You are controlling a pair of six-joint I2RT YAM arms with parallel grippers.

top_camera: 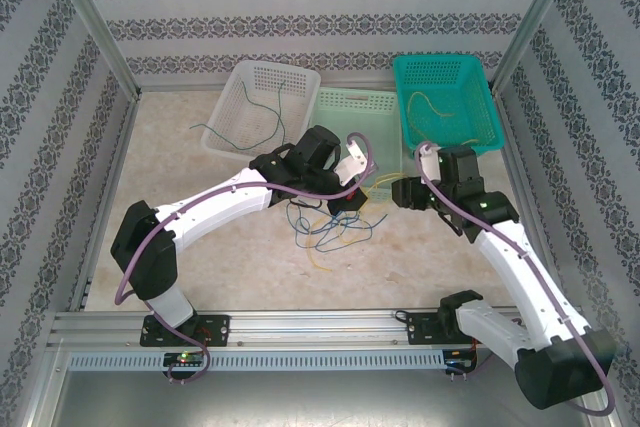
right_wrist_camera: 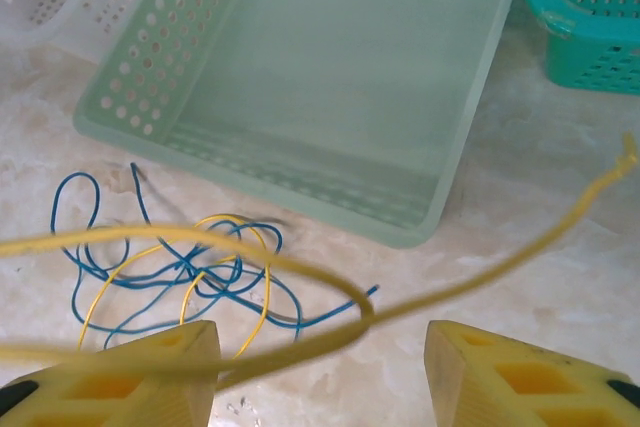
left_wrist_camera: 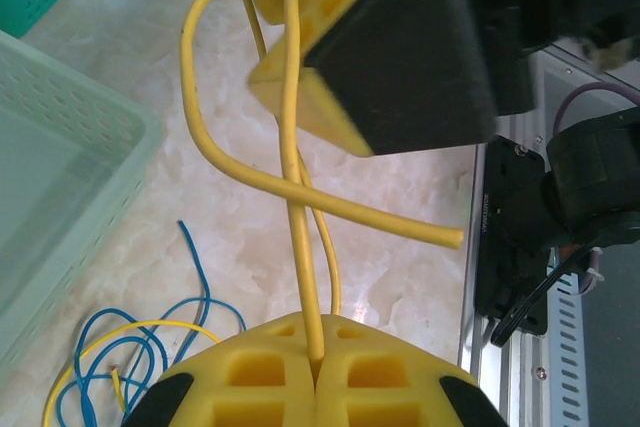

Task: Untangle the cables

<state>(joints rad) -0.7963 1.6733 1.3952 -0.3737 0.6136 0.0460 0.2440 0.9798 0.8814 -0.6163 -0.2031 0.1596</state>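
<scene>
1. The left claw (left_wrist_camera: 318,342) is pressed together on a yellow cable (left_wrist_camera: 298,237), at the bottom of the left wrist view. The cable rises from the pads and crosses itself mid-frame.
2. The right claw (right_wrist_camera: 322,339) stands spread. The same cable's loop is draped across its gap, low in the right wrist view.
3. Closing here could trap both strands of the loop. Pulling would then tighten the crossing rather than free it.
4. The strand may be threaded through the heap of blue and yellow cables (right_wrist_camera: 180,272) on the surface (right_wrist_camera: 530,277). Lifting could then drag the whole heap along.
5. So thin a wire could also slip out of the pinch under tension.
6. In the top view the claws are apart, with yellow cable visible between them.
7. The cable's upper end is cut off at the top edge of the left wrist view.
8. Close to the right wrist lens the cable blurs, so I cannot tell whether it touches a finger.
</scene>
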